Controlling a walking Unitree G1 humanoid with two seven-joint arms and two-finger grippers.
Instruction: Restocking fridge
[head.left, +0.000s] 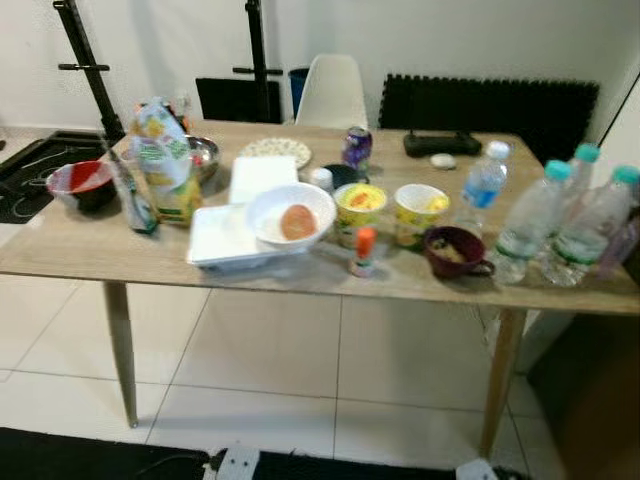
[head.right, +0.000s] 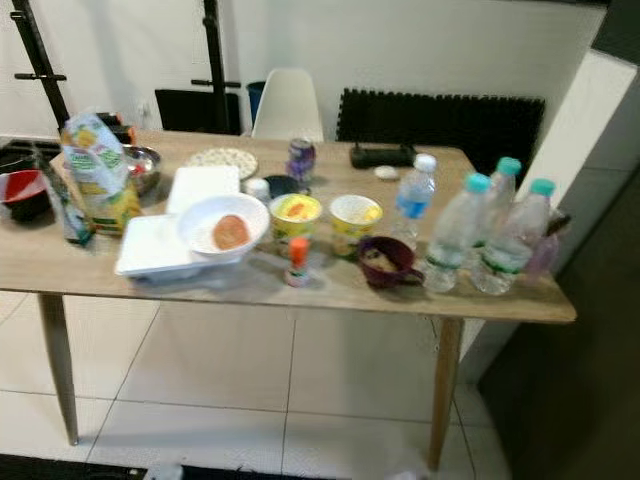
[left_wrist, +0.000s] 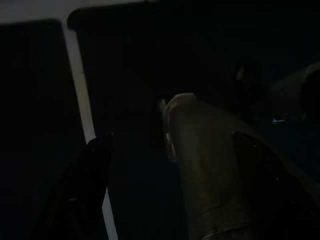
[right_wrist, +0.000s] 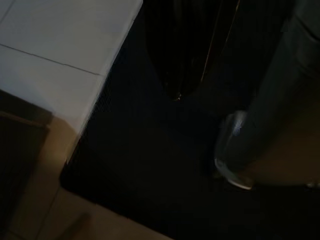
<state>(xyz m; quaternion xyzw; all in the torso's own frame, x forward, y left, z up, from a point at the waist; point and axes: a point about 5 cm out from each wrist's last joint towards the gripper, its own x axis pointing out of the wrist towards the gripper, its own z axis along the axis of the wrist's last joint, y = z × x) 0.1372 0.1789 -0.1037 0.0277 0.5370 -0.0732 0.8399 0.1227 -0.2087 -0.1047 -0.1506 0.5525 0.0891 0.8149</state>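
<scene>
Across the middle of the head views runs the long light-wood bench (head.left: 60, 255) on slim legs, crowded with the goods still to be carried to the fridge, which I cannot make out from here. At the right end stand three clear plastic water bottles with teal caps (head.left: 528, 225), with a fourth blue-labelled, white-capped bottle (head.left: 484, 185) just behind and left of them. Centre frame sit two yellow printed tubs (head.left: 360, 210), a small orange-capped bottle (head.left: 364, 250), a dark maroon mug (head.left: 452, 252) and a white bowl holding a round brownish item (head.left: 290, 215) on a flat white tray (head.left: 215, 240). Toward the upper left stands a tall green-and-yellow packet (head.left: 160, 160), with a red bowl (head.left: 82, 185) at the far left edge.

Neither arm is at work. The left claw (left_wrist: 170, 190), seen in its dark wrist view, has its black fingers (left_wrist: 85, 185) spread wide and holds nothing; of the right claw I cannot tell the state.

My judgement is that the step is the approach and first pick. It would go best by closing in squarely on the bench edge, stopping fully so the blur clears, and then taking an outer item first. The bottles look light and tippy, so a grip low on the body seems wise.

Around it: white floor tiles (head.left: 260, 370), a white chair (head.left: 330, 90) behind, a dark foam mat against the back wall.
</scene>
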